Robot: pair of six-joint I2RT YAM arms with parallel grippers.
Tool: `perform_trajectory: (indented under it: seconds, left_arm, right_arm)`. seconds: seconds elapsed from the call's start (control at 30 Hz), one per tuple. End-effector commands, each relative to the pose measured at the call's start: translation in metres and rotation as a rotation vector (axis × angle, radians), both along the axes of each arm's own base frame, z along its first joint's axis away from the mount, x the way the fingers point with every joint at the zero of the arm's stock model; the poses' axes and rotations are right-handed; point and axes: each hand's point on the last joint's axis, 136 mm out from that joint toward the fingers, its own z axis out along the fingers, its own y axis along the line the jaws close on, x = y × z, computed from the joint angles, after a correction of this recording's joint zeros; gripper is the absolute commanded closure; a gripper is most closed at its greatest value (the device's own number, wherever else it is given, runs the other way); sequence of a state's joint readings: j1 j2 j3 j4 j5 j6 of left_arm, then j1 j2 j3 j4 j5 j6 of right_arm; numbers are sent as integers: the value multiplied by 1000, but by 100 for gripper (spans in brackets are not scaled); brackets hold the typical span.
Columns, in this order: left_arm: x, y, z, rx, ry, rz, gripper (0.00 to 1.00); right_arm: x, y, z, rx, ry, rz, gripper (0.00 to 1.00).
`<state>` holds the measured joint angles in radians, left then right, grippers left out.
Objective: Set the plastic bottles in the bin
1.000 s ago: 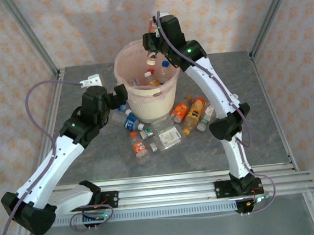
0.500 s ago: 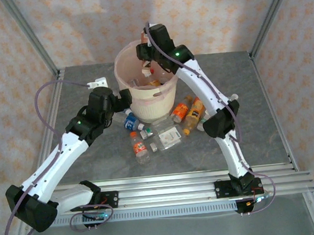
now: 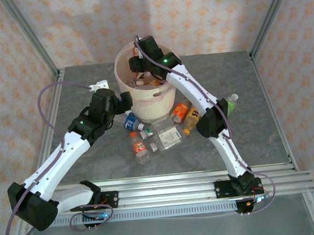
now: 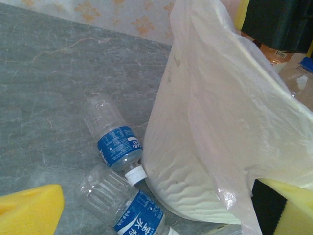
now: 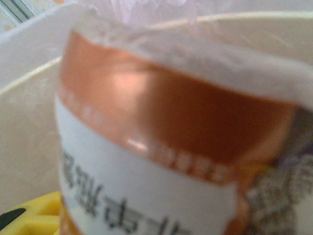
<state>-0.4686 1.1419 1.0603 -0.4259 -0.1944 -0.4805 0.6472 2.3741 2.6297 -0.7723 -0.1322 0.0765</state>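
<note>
One orange-labelled bottle (image 5: 156, 147) at your bin (image 3: 151, 104)
Right gripper (image 3: 137, 64) clamps it by the body; left gripper (image 3: 125, 98) stands wide beside the wall

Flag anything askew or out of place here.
The pink liner hangs loose down the outside of the bin on the side facing the left arm, not snug at the rim. One greenish bottle lies apart from the other bottles, beside the right arm.

One bin (image 3: 155, 102), two arms (image 3: 66, 153). On the counter (image 3: 268, 135) lie two blue-labelled bottles (image 4: 117, 147), three orange-labelled bottles (image 3: 179, 112), one green bottle (image 3: 230, 101) and a few clear ones (image 3: 168, 135).
</note>
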Motion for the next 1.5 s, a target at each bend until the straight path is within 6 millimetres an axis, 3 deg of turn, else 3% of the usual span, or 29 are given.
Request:
perform_trajectory:
  seconds: [0.0, 0.3, 0.57, 0.77, 1.07, 1.33, 1.47]
  left_arm:
    - [-4, 10, -13, 21, 38, 39, 0]
    - [-3, 10, -12, 23, 33, 41, 0]
    - [-2, 9, -9, 17, 28, 40, 0]
    - [-3, 9, -6, 8, 21, 42, 0]
    - [-5, 11, -2, 1, 11, 49, 0]
    - [-9, 14, 10, -19, -19, 61, 0]
    - [-13, 16, 18, -36, -43, 60, 0]
  right_arm:
    - [-1, 2, 0, 2, 6, 16, 51]
    - [-7, 9, -36, -46, 84, 70, 51]
    - [-12, 2, -60, -110, 144, 68, 44]
    - [-16, -10, -66, -150, 174, 28, 29]
    - [-19, -10, -24, -92, 104, 31, 14]
    - [-24, -13, 43, -6, -21, 38, 1]
    - [-29, -21, 80, 21, -97, 31, 1]
